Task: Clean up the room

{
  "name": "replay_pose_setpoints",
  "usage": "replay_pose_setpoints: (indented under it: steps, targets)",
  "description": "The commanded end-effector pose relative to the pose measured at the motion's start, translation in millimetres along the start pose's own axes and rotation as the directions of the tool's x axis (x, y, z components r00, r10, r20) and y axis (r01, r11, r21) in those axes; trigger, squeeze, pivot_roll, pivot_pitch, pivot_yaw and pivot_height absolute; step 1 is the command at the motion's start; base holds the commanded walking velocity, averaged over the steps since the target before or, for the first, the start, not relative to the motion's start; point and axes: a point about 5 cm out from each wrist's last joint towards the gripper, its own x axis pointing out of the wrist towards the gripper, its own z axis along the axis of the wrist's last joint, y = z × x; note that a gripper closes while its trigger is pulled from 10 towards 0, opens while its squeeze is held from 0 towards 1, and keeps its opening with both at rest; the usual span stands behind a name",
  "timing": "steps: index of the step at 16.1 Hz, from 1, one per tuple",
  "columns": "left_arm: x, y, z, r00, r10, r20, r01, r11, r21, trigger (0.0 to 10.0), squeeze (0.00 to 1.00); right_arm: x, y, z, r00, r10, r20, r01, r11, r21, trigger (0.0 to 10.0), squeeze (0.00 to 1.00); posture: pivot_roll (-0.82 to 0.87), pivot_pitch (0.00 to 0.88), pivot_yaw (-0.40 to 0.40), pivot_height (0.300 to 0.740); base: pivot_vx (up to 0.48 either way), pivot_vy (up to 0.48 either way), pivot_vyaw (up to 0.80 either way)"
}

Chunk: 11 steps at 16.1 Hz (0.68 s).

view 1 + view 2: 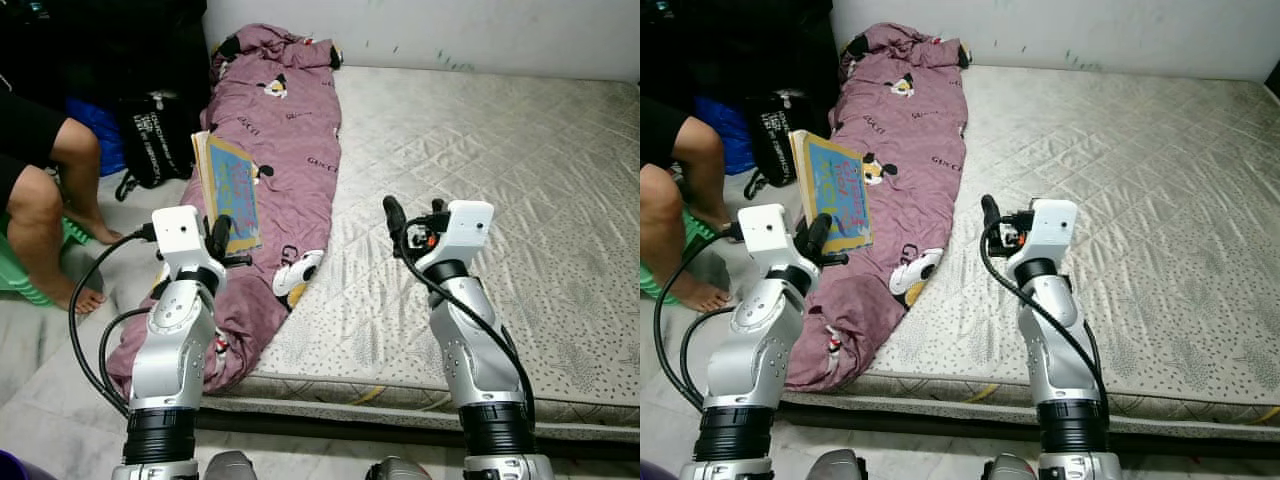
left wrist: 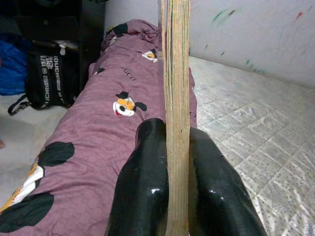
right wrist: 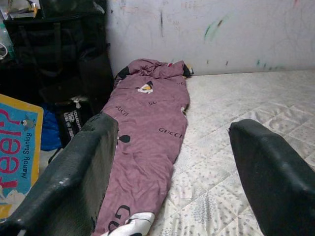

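The book [image 1: 229, 192], a thin picture book with a blue cover, was held upright and slightly tilted above the purple blanket [image 1: 290, 150], near the left edge of the bed. The left gripper [image 2: 176, 182] had its jaws pinching the book's lower edge; in the left wrist view the black fingers [image 2: 142, 187] pressed against both faces of the page block. The cover showed coloured lettering, with "Mandy Stanley" legible along one edge in the right wrist view.

The blanket, printed with cartoon mice and "GUCCI" text, lay in a long bundle along the left side of the mattress [image 1: 500, 180], its lower end hanging over the bed's corner. The mattress surface was quilted and pale, and met a white wall [image 3: 206, 29] marked with small coloured scribbles.

The right gripper [image 1: 415, 215] hovered over the mattress, just right of the blanket, with its jaws spread apart and holding nothing.

On the floor left of the bed stood a black bag [image 1: 155, 140] with white lettering, and beside it something blue, possibly another bag. A person's bare legs [image 1: 50, 200] were at the far left, feet near a green object [image 1: 20, 280].
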Motion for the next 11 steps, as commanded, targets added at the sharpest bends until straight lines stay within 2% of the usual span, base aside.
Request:
replay_pose_setpoints:
  steps: [1, 7, 11]
  targets:
    - [0.6, -2.3, 13.5, 0.998, -0.014, 0.054, 0.014, 1.000, 0.008, 10.0, 0.00, 2.5, -0.4, 4.1, 1.000, -0.004, 0.016, 0.004, 1.000, 0.003, 10.0, 0.00, -0.04, 0.000, -0.019, 0.740, 0.000, 0.000, 0.00]
    - [0.3, -3.0, 13.4, 0.998, -0.019, 0.055, 0.018, 1.000, 0.008, 10.0, 0.00, 2.0, -0.8, 3.7, 1.000, -0.010, 0.016, 0.010, 1.000, 0.005, 10.0, 0.00, -0.04, 0.000, -0.019, 0.740, 0.000, 0.000, 0.00]
    - [0.4, -3.3, 12.6, 0.999, -0.015, 0.052, 0.015, 1.000, 0.000, 10.0, 0.00, 1.0, -2.2, 2.9, 1.000, -0.015, 0.012, 0.015, 1.000, 0.004, 10.0, 0.00, -0.04, 0.000, -0.018, 0.740, 0.000, 0.438, 0.00]
